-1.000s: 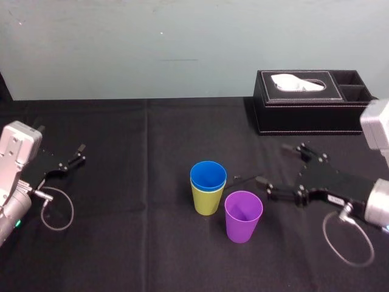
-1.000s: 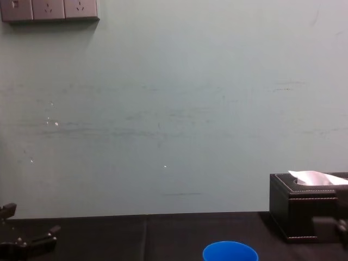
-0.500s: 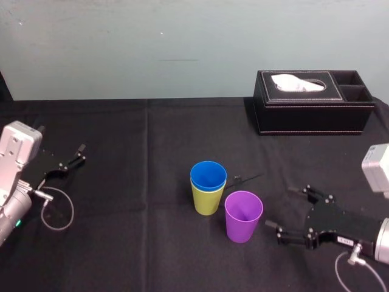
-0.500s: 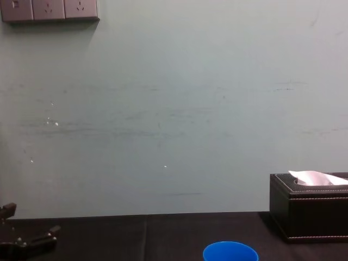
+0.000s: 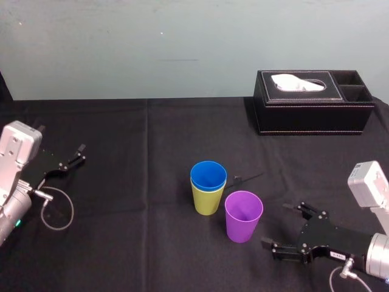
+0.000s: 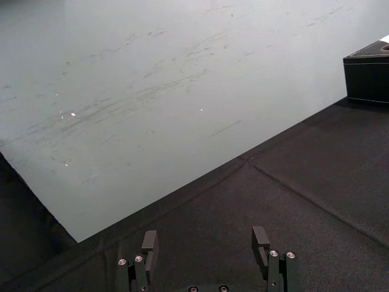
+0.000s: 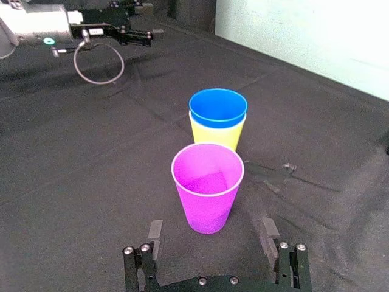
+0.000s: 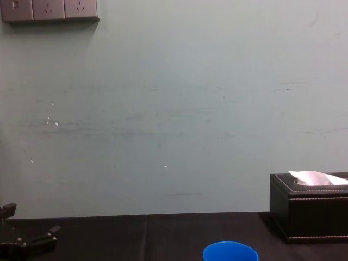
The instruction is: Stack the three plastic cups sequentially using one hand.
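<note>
here, spread right gripper (image 5: 276, 225), lower right, faces purple cup (image 5: 243, 216); skewed pinch could topple it onto blue cup (image 5: 208, 176); spread left gripper (image 5: 81, 153) idle at left.

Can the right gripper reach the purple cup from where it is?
Probably yes: the right gripper is open beside the purple cup, aimed at it with nothing between; the blue cup nested in the yellow-green cup stands beyond. The left gripper is parked far off.

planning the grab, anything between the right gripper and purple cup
Nothing visible: the open right gripper faces the purple cup across bare cloth, the blue cup and yellow cup beyond it; left gripper parked aside.
</note>
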